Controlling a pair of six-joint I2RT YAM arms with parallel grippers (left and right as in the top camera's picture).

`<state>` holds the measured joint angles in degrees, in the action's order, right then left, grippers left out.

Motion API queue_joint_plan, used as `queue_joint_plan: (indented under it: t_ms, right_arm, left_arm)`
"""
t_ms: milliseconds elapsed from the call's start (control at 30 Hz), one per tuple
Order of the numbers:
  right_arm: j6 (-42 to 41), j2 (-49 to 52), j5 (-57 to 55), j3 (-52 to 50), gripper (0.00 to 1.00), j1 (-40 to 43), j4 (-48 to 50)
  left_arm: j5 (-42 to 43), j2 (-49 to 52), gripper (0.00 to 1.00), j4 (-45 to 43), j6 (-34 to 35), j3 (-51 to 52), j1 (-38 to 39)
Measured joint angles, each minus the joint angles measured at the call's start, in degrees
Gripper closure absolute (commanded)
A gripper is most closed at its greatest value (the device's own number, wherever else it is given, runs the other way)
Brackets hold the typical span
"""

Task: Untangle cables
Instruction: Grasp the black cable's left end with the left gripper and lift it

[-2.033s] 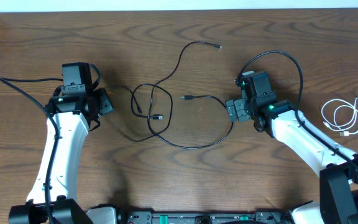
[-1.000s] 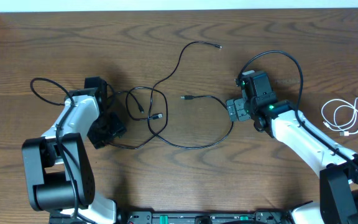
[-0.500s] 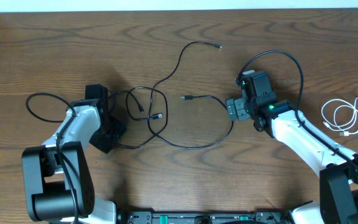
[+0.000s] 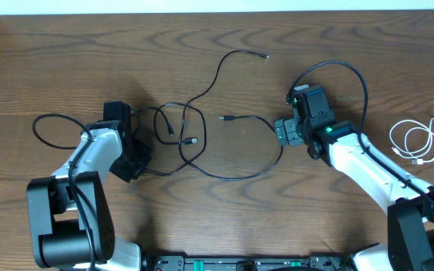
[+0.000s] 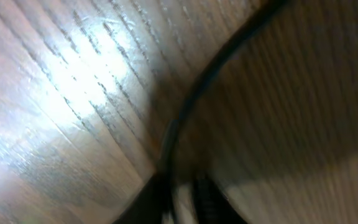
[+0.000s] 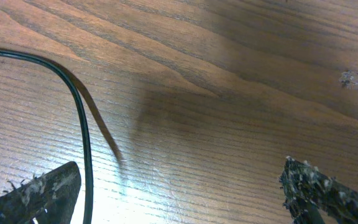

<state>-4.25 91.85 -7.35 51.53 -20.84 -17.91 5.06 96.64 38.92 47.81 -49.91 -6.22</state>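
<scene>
Two black cables lie in crossing loops mid-table, the smaller one at the left. My left gripper is down at the smaller cable's lower left bend. In the left wrist view that black cable runs into the narrow gap of the left gripper, which is shut on it. My right gripper stands open at the longer cable's right bend. In its wrist view that black cable passes just inside the left finger of the right gripper. The white cable lies coiled at the far right.
The left arm's own thick black lead loops on the table left of the arm. The right arm's lead arches above its wrist. The table's back edge runs along the top.
The left arm swung down to the smaller black cable's lower left bend and its jaws closed on that cable. The right arm and the other cables stayed put.
</scene>
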Motion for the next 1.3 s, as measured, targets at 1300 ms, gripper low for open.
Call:
queue_joint_plan:
  t_ms: [1300]
  right_arm:
    - [-0.1,0.0,-0.1,-0.1,0.01,0.0,0.0]
  left_arm:
    - [28.2,-62.4,0.93,-38.2,-10.4,-4.9,-0.9]
